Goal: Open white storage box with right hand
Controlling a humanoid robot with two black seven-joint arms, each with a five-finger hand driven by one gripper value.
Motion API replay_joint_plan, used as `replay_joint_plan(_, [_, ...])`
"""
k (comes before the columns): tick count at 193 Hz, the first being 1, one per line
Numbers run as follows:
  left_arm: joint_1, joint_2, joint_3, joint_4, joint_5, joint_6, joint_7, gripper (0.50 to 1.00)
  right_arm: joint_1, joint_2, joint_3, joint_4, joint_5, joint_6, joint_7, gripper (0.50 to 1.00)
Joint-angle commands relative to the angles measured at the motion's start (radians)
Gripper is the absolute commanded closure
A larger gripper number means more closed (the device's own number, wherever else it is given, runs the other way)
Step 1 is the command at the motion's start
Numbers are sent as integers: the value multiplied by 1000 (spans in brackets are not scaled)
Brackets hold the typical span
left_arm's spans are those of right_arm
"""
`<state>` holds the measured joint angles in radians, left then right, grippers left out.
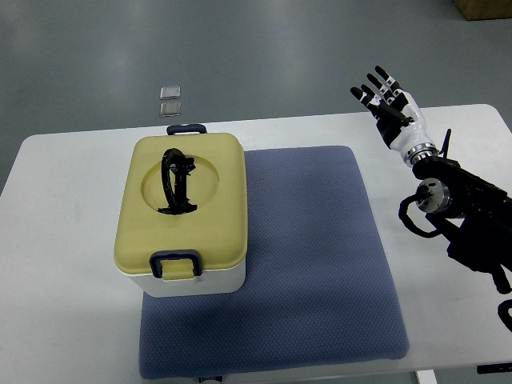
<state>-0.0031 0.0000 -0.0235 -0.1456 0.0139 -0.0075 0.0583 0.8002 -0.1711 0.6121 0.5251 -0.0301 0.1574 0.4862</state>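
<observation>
The white storage box point(186, 210), its yellow lid closed, sat on the blue mat's point(320, 264) left edge on the worktop point(56, 240). The right hand point(390, 102) hovered well apart, fingers spread, empty.

Right arm point(472, 216) runs off the picture's right edge behind the hand point(390, 102) — two small packets point(170, 101) far left of it, too small to identify.

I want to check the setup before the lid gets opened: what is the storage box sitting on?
The storage box rests on the left part of a blue mat, which lies on the white table. The box hides the mat directly beneath it. Its yellow lid is closed, so the inside is hidden.
</observation>
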Motion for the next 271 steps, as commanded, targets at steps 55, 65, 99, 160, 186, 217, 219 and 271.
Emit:
replay_joint_plan(55, [0,0,-1,0,0,0,0,500,131,-30,-20,42,-280,8,-3,570])
replay_joint_plan(65, [0,0,-1,0,0,0,0,500,165,-42,-20,53,-379,17,-3,570])
replay_joint_plan(99, [0,0,-1,0,0,0,0,500,291,-79,-20,142,-708,128,-5,570])
replay_joint_plan(160, [0,0,-1,0,0,0,0,500,548,-67,-155,250,-1102,278,2,572])
replay_joint_plan(186, [0,0,-1,0,0,0,0,500,643,-18,-255,274,-1165,280,6,572])
replay_joint_plan(217, [0,0,-1,0,0,0,0,500,728,44,-371,306,-1234,280,31,572])
replay_joint_plan(219, [0,0,-1,0,0,0,0,500,732,47,-379,309,-1240,280,32,572])
replay_joint_plan(271, [0,0,-1,0,0,0,0,500,804,150,-505,340,-1429,278,52,576])
